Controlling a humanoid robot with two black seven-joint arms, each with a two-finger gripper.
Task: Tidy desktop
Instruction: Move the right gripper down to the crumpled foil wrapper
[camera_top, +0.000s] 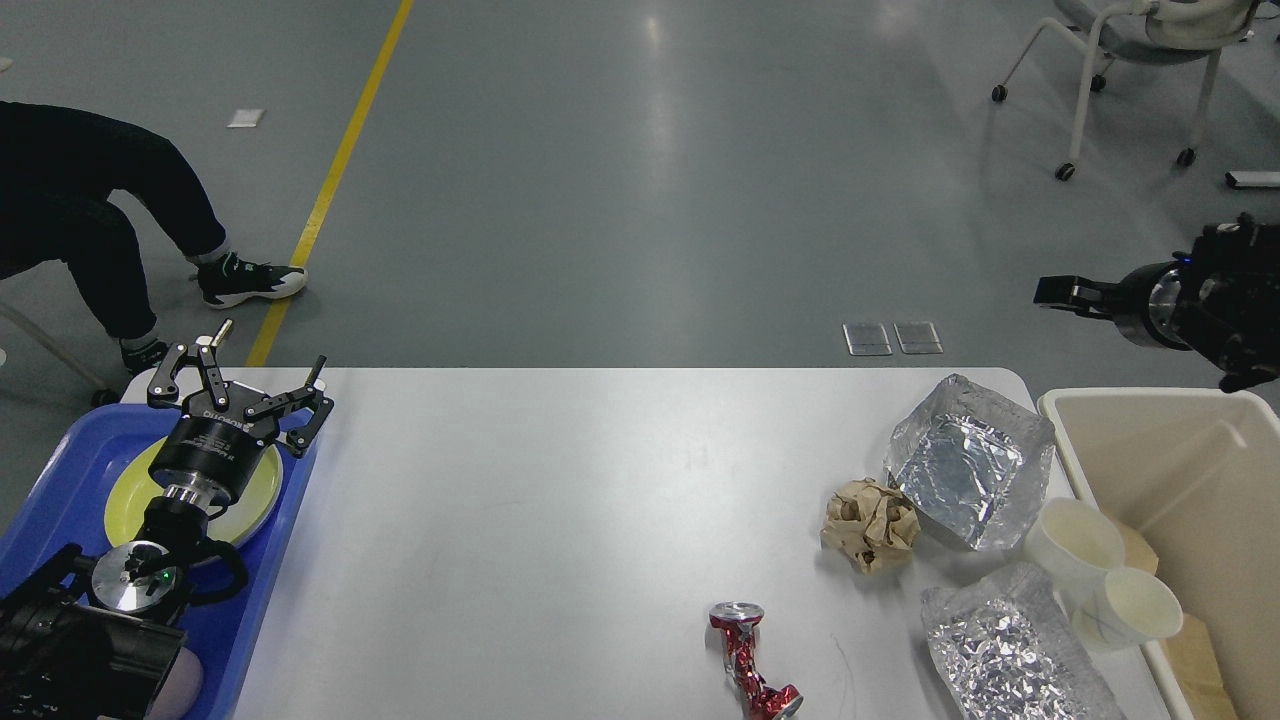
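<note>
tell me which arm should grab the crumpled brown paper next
Right, probably: the crumpled brown paper lies on the desktop's right side near the beige bin; the left gripper hovers over the blue tray.

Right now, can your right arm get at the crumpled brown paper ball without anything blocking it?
Probably yes. The right end effector hangs off the desktop's far right corner, and the paper ball lies uncovered. Only the foil tray sits close beside it, so coming down from above looks clear.

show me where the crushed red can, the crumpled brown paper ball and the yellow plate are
crushed red can (750, 662), head view, on its dented middle.
crumpled brown paper ball (870, 523), head view, on its centre.
yellow plate (258, 497), head view, on its bare right rim.
</note>
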